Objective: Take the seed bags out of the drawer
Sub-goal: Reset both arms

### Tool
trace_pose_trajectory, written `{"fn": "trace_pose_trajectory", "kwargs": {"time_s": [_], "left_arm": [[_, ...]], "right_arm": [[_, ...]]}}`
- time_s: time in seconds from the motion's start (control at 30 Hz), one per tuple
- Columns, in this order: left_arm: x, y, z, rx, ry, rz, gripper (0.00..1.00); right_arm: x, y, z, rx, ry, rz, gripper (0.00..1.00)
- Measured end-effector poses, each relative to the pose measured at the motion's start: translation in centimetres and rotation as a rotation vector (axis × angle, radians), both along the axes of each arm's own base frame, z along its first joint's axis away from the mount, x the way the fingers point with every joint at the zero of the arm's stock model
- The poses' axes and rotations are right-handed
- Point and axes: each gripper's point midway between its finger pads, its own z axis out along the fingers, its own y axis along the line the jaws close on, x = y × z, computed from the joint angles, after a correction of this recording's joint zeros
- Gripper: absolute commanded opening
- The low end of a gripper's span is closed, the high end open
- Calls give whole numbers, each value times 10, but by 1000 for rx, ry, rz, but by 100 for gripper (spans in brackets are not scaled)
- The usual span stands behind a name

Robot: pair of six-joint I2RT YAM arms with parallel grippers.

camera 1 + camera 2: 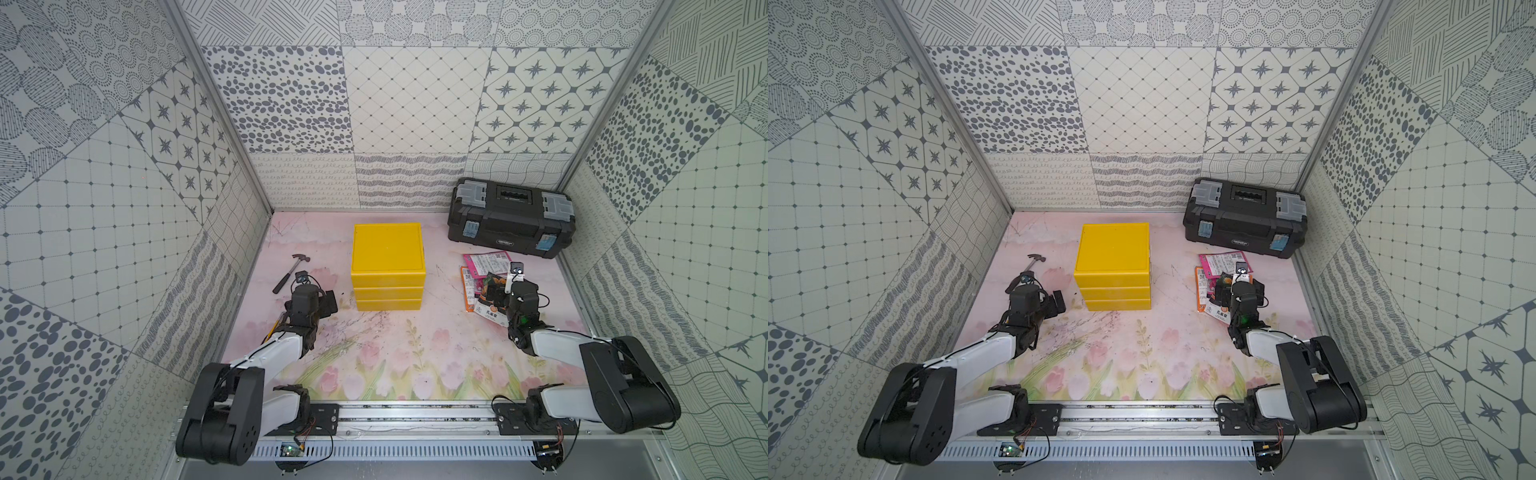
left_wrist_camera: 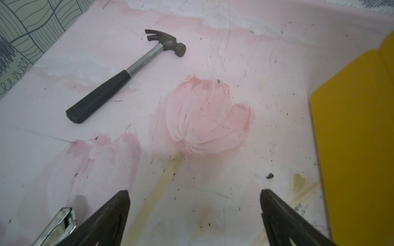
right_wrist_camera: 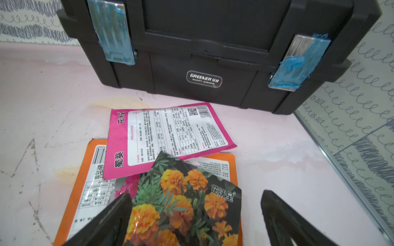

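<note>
Looks like the tail end of the job to me. The seed bags (image 1: 484,262) are out on the worktop (image 1: 374,353), right of centre in both top views, in a loose overlapping pile just in front of the toolbox (image 3: 204,42). I count at least three: a pink one label-up, an orange one under it, and a marigold one on top. The yellow cube (image 1: 387,249) sits mid-frame with all three drawers (image 1: 388,293) apparently pushed in, so I can't tell if anything is left inside.

The right hand (image 3: 195,193) hangs over the marigold bag with its jaws wide apart, holding nothing. The left hand (image 2: 194,191) is also spread wide and empty, low on the left side of the cube, with the hammer (image 2: 119,81) up and to the left of it.

My guess at the next move: lift the right hand straight up so it doesn't drag those glossy bags. Then, if another drawer needs checking, one hand has to pull it while the cube stays put.

The surface is a pink tulip-print mat, scuffed, with dark specks and a few yellowish stains. The room is a small booth: grey-and-white patterned panels (image 1: 124,166) on three sides and a metal rail along the bottom edge.
</note>
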Motion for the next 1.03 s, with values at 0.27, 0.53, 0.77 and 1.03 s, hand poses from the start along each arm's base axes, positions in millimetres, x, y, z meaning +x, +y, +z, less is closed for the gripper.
{"fn": "trace_pose_trajectory", "kwargs": {"time_s": [0.27, 0.53, 0.77, 1.03], "left_arm": [[18, -8, -29, 61, -42, -69, 99], [47, -10, -7, 73, -131, -82, 99], [53, -9, -1, 76, -158, -85, 99], [54, -10, 1, 76, -165, -87, 99]], "right_arm": [[10, -10, -28, 24, -11, 3, 99], [35, -15, -4, 69, -67, 0, 99], [33, -15, -10, 73, -41, 2, 99], [33, -14, -10, 77, -39, 11, 99]]}}
